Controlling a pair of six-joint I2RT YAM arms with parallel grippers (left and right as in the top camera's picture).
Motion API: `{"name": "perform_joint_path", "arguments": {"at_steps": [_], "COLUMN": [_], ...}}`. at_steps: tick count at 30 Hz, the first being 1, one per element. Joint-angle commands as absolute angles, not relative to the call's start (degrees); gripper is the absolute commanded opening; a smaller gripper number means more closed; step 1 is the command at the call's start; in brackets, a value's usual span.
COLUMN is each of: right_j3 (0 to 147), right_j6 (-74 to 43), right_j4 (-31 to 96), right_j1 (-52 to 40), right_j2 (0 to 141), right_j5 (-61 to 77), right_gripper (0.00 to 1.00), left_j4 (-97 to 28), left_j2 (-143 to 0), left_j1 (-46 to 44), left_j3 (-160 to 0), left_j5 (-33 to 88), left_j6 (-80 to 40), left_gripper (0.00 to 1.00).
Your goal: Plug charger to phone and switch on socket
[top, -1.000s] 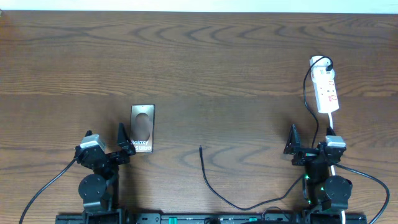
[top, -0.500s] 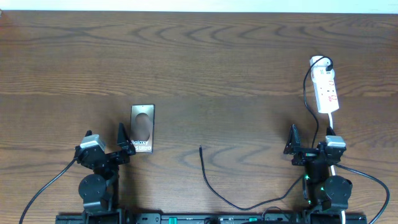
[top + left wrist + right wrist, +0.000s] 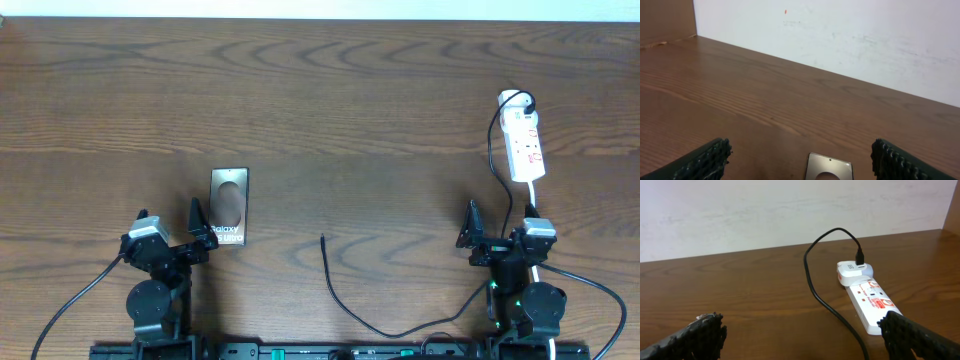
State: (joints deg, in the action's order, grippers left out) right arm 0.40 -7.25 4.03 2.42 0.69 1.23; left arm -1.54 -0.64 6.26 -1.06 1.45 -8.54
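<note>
Both claws spread, empty: left gripper (image 3: 168,222) beside the phone (image 3: 229,207), right gripper (image 3: 498,228) short of the socket (image 3: 524,146). The charger (image 3: 324,250) tip lies loose between them, nearer the phone. I'd pinch close behind the tip so it enters straight.

phone (image 3: 229,207): flat, just beside left pincer (image 3: 168,217) | charger (image 3: 325,258): tip loose, mid-table | socket (image 3: 524,146): far right, beyond right pincer (image 3: 498,224)
</note>
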Motion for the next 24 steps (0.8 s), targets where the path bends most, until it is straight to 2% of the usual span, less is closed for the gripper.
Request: {"name": "perform_joint_path", "arguments": {"at_steps": [1,7,14,18,24], "right_j3": [0.3,0.3,0.3,0.3,0.3], "right_j6": [-8.1,-8.1,-8.1,-8.1,-8.1], "right_j4": [4.3,4.3,4.3,4.3,4.3], "right_j1": [1.8,1.8,1.8,1.8,1.8], "right_j2": [0.4,0.4,0.4,0.4,0.4], "right_j5": [0.4,0.4,0.4,0.4,0.4], "right_gripper": [0.99,0.99,0.99,0.99,0.99], "left_j4": [-3.8,-3.9,-5.5,-10.4,-25.9], "left_j2": [-0.7,-3.8,-17.1,-28.6,-48.7], "left_j1": [6.1,6.1,6.1,6.1,6.1], "left_j3": [-0.6,-4.1,-14.2,-23.9,-42.0], "left_j5": [2.8,3.0,3.3,3.9,4.0], "left_j6": [-7.9,-7.9,-7.2,-7.1,-6.7], "left_gripper": [0.92,0.92,0.92,0.92,0.92]}}
